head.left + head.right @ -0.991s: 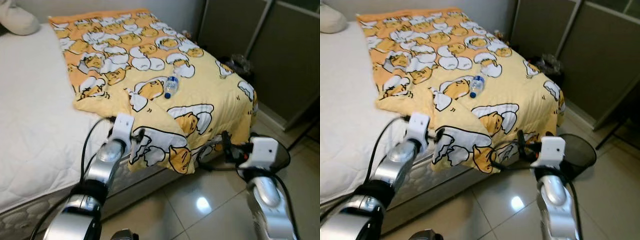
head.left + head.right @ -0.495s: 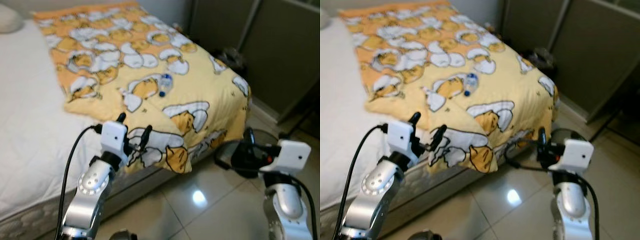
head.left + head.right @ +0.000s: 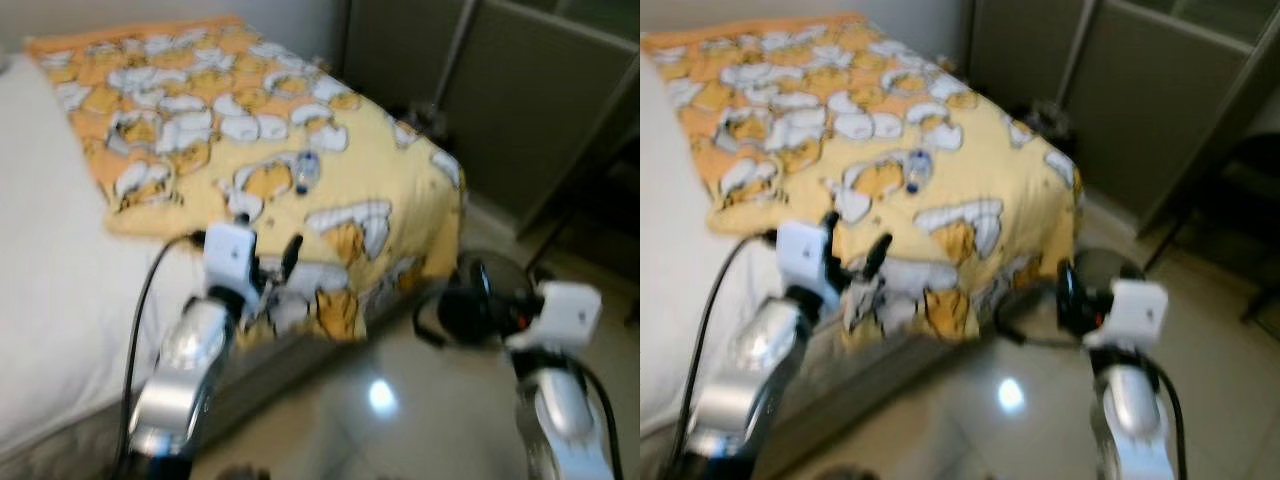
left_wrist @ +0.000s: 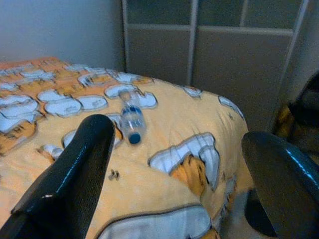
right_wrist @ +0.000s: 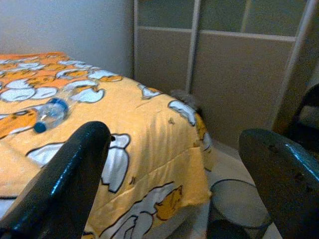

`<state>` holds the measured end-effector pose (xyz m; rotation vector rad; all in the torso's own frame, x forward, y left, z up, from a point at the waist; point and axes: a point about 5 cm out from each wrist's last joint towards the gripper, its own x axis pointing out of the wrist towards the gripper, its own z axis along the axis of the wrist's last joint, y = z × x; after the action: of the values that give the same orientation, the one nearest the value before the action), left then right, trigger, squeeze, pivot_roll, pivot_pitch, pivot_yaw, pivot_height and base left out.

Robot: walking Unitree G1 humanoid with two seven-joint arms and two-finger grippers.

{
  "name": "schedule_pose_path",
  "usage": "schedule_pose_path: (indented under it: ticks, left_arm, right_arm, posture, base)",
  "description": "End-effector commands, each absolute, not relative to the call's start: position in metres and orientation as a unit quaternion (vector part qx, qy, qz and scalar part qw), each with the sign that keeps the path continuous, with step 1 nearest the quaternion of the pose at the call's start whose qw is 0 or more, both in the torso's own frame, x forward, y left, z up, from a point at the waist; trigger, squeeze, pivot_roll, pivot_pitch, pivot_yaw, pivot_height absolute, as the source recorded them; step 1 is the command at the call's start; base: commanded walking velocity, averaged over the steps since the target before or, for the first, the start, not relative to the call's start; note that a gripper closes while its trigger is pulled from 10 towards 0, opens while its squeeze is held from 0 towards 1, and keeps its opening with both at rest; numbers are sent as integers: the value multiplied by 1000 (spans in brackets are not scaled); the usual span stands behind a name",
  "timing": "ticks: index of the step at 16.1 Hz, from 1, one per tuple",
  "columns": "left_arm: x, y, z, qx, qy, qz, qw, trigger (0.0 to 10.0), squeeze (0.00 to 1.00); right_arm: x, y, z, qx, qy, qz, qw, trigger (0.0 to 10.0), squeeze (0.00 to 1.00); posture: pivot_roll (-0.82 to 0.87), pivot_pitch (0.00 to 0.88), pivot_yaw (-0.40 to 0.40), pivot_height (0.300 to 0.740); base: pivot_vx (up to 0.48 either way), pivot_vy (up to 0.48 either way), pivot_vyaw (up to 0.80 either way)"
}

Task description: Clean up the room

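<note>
A clear plastic bottle with a blue cap (image 3: 306, 172) lies on its side on the yellow cartoon-print blanket (image 3: 200, 120) that covers the foot of the bed; the left wrist view has the bottle (image 4: 130, 119) too. My left gripper (image 3: 266, 252) is open, raised over the blanket's near folded corner, short of the bottle. My right gripper (image 3: 478, 302) is open, held out over the floor off the bed's corner, short of a black mesh bin (image 5: 234, 206). Both eye views are blurred.
The white mattress (image 3: 50, 290) lies bare to the left of the blanket. Grey sliding wardrobe doors (image 3: 520, 90) stand behind the bed's foot, with dark clutter at their base. Glossy tile floor (image 3: 400, 420) spreads at the front right. A dark chair (image 3: 1250, 200) is at far right.
The camera has swung right, so the bed sits further left and the whole picture is more blurred. Both grippers stay open and raised, the left still over the blanket's corner.
</note>
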<state>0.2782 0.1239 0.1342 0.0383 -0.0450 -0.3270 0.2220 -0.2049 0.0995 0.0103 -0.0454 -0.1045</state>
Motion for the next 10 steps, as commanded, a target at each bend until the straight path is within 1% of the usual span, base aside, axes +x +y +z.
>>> schedule_pose_path:
  ticks: [1, 8, 9, 10]
  left_arm:
    - [278, 124, 125, 16, 2, -162, 987, 10000, 0]
    - [293, 116, 114, 17, 33, -167, 985, 10000, 0]
    - [295, 116, 110, 30, 43, -168, 984, 10000, 0]
    - [301, 120, 103, 16, 70, -146, 987, 10000, 0]
  right_arm:
    - [226, -204, 102, 4, -28, -48, 998, 10000, 0]
    - [227, -206, 95, 10, -14, -48, 999, 10000, 0]
    - [227, -206, 96, 9, -15, -48, 999, 10000, 0]
    - [228, -206, 97, 8, -16, -48, 999, 10000, 0]
  posture:
    - [-49, 0, -16, 723]
    - [-79, 0, 13, 723]
    - [-80, 0, 11, 723]
    - [-80, 0, 9, 723]
  base:
    - [431, 0, 0]
    - [430, 0, 0]
    - [439, 0, 0]
    - [371, 240, 0]
